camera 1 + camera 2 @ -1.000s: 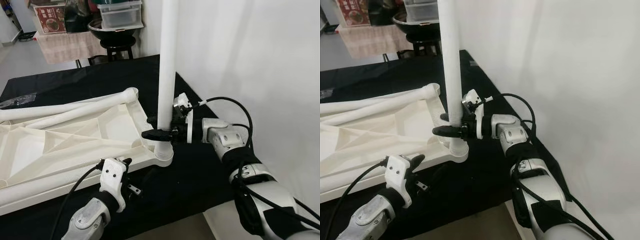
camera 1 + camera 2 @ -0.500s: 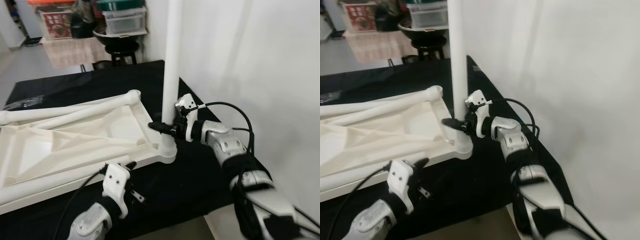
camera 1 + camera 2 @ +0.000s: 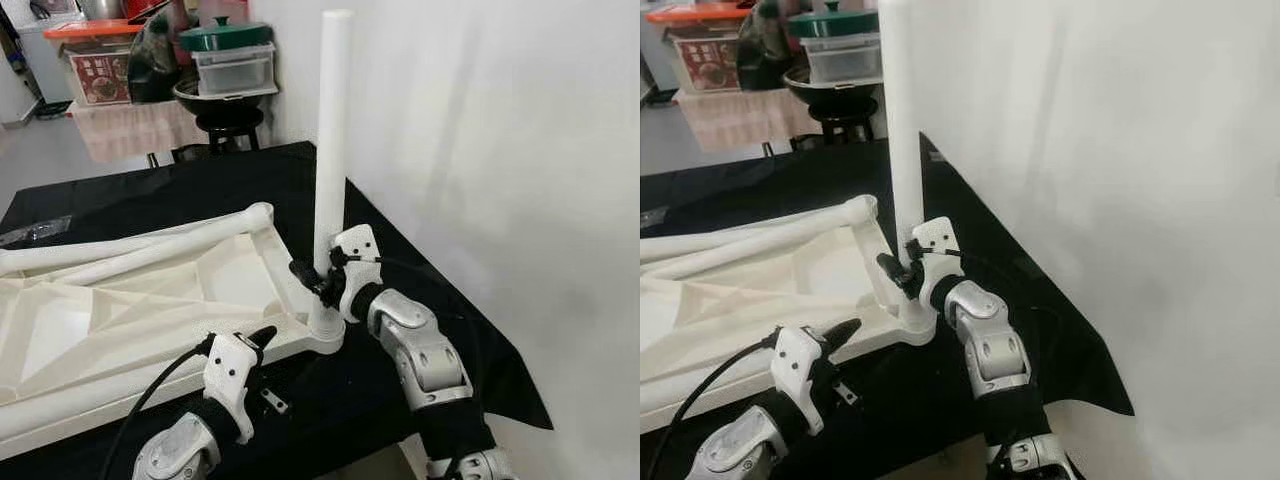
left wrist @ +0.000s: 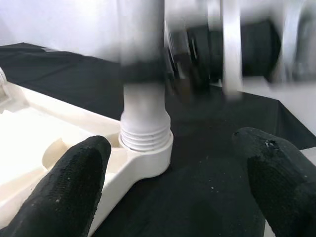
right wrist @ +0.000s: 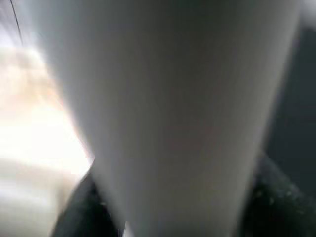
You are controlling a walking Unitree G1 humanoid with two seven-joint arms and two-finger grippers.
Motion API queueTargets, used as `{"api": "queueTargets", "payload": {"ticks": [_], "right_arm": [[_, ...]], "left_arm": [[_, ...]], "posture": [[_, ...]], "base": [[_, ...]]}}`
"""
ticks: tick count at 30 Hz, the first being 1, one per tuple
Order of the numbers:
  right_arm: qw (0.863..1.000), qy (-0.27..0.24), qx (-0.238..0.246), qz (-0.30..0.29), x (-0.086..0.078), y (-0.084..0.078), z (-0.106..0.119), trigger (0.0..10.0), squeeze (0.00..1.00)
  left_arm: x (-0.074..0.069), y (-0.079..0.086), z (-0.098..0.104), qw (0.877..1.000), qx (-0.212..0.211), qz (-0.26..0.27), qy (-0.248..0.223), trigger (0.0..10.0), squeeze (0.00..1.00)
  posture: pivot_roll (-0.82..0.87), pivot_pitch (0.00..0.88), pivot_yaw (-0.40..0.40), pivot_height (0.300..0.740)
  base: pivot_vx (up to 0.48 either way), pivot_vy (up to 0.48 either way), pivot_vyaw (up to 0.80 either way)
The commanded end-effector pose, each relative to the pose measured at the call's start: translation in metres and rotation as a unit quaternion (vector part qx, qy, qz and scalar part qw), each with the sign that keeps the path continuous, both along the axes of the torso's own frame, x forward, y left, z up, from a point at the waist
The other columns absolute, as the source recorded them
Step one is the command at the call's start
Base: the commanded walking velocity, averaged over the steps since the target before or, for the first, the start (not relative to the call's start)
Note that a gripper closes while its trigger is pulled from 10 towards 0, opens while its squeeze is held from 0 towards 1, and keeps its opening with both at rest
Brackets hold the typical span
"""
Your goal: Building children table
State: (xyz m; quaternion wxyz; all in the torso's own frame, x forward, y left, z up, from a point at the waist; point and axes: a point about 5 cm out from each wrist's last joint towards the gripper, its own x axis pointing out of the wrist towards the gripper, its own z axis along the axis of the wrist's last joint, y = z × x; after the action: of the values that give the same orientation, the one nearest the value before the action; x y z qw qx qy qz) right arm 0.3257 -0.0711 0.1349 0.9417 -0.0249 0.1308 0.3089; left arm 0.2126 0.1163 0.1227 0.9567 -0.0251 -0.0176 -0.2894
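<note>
since the earlier frame the right end effector rotated around the upright leg, clamped low on it above the threaded socket at the tabletop corner near the table's right edge. keep the leg vertical while screwing. the left end effector is open, empty. the right wrist view is blurred.

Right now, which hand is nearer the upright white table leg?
Right. The right hand is clamped on the upright table leg just above its corner socket. The left hand sits open, in front of the tabletop edge, apart from the leg.
</note>
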Motion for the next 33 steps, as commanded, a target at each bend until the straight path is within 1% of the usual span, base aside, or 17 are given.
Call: {"api": "queueTargets", "payload": {"ticks": [1, 2, 4, 6, 7, 8, 9, 11, 15, 16, 17, 19, 22, 26, 28, 32, 33], "right_arm": [[0.998, 0.042, 0.004, 0.055, -0.008, 0.005, -0.008, 10.0, 1.00], [0.994, 0.034, 0.019, 0.105, -0.008, 0.008, 0.000, 10.0, 1.00], [0.994, 0.034, 0.019, 0.105, -0.008, 0.008, 0.000, 10.0, 1.00], [0.967, -0.008, 0.042, 0.253, -0.009, 0.008, 0.020, 10.0, 1.00], [0.967, -0.008, 0.042, 0.253, -0.009, 0.008, 0.020, 10.0, 1.00], [0.950, -0.024, 0.045, 0.309, -0.009, 0.007, 0.026, 10.0, 0.00], [0.937, -0.030, 0.044, 0.345, -0.006, 0.005, 0.029, 10.0, 0.00], [0.932, -0.032, 0.041, 0.359, -0.001, 0.003, 0.030, 10.0, 0.00], [0.931, -0.029, 0.040, 0.361, 0.011, 0.002, 0.031, 10.0, 0.00], [0.927, -0.023, 0.046, 0.371, 0.018, 0.002, 0.034, 9.4, 0.00], [0.927, -0.023, 0.046, 0.371, 0.018, 0.002, 0.034, 9.4, 0.00], [0.926, -0.018, 0.053, 0.375, 0.022, 0.001, 0.037, 0.0, 0.00], [0.925, -0.016, 0.058, 0.376, 0.025, 0.000, 0.039, 0.0, 0.00], [0.932, -0.017, 0.058, 0.357, 0.032, -0.007, 0.040, 0.0, 0.00], [0.943, -0.023, 0.050, 0.330, 0.034, -0.017, 0.036, 0.0, 0.00], [0.947, -0.027, 0.045, 0.316, 0.036, -0.022, 0.033, 0.0, 0.00], [0.957, -0.024, 0.047, 0.284, 0.036, -0.028, 0.028, 0.0, 0.00]], "left_arm": [[0.000, 0.003, -0.003, 1.000, 0.003, 0.013, 0.003, 10.0, 0.00], [0.000, 0.003, -0.003, 1.000, 0.001, 0.013, 0.002, 10.0, 0.00], [0.000, 0.003, -0.003, 1.000, 0.001, 0.013, 0.002, 10.0, 0.00], [0.001, 0.002, -0.003, 1.000, 0.000, 0.013, 0.003, 10.0, 0.00], [0.001, 0.002, -0.003, 1.000, 0.000, 0.013, 0.003, 10.0, 0.00], [0.002, 0.003, -0.003, 1.000, 0.001, 0.015, 0.003, 10.0, 0.00], [0.002, 0.003, -0.003, 1.000, 0.003, 0.018, 0.002, 10.0, 0.00], [0.003, 0.003, -0.003, 1.000, 0.004, 0.021, 0.001, 10.0, 0.00], [0.004, 0.004, -0.003, 1.000, 0.007, 0.030, 0.000, 10.0, 0.00], [0.003, 0.006, -0.003, 0.999, 0.010, 0.038, -0.002, 10.0, 0.00], [0.003, 0.006, -0.003, 0.999, 0.010, 0.038, -0.002, 10.0, 0.00], [0.003, 0.006, -0.004, 0.999, 0.012, 0.044, -0.004, 10.0, 0.00], [0.003, 0.007, -0.004, 0.999, 0.012, 0.046, -0.004, 10.0, 0.00], [0.004, 0.007, -0.004, 0.999, 0.010, 0.048, -0.005, 10.0, 0.00], [0.004, 0.006, -0.003, 0.999, 0.006, 0.047, -0.004, 10.0, 0.00], [0.003, 0.005, -0.003, 0.999, 0.005, 0.047, -0.004, 10.0, 0.00], [0.003, 0.005, -0.003, 0.999, 0.003, 0.047, -0.004, 10.0, 0.00]], "posture": [[0.00, 0.008, -0.003, 0.740], [0.00, 0.007, -0.001, 0.740], [0.00, 0.007, -0.001, 0.740], [0.01, 0.006, -0.005, 0.740], [0.01, 0.006, -0.005, 0.740], [0.01, 0.005, -0.005, 0.740], [0.01, 0.004, -0.008, 0.740], [0.02, 0.004, -0.009, 0.740], [0.02, 0.001, -0.011, 0.740], [0.03, 0.000, -0.012, 0.740], [0.03, 0.000, -0.012, 0.740], [0.03, 0.000, -0.009, 0.740], [0.03, 0.000, -0.010, 0.740], [0.02, 0.002, -0.009, 0.740], [0.01, 0.010, -0.009, 0.740], [0.01, 0.010, -0.009, 0.740], [0.01, 0.018, -0.009, 0.740]], "base": [[0.000, 0.000, 0.00], [0.000, 0.000, 0.00], [0.000, 0.000, 0.00], [0.000, 0.000, 0.00], [0.000, 0.000, 0.00], [0.000, 0.000, 0.00], [0.000, 0.000, 0.00], [0.000, 0.000, 0.00], [0.000, 0.000, 0.00], [0.000, 0.000, 0.00], [0.000, 0.000, 0.00], [0.000, 0.000, 0.00], [0.000, 0.000, 0.00], [0.000, 0.000, 0.00], [0.000, 0.000, 0.00], [0.000, 0.000, 0.00], [0.000, 0.000, 0.00]]}}
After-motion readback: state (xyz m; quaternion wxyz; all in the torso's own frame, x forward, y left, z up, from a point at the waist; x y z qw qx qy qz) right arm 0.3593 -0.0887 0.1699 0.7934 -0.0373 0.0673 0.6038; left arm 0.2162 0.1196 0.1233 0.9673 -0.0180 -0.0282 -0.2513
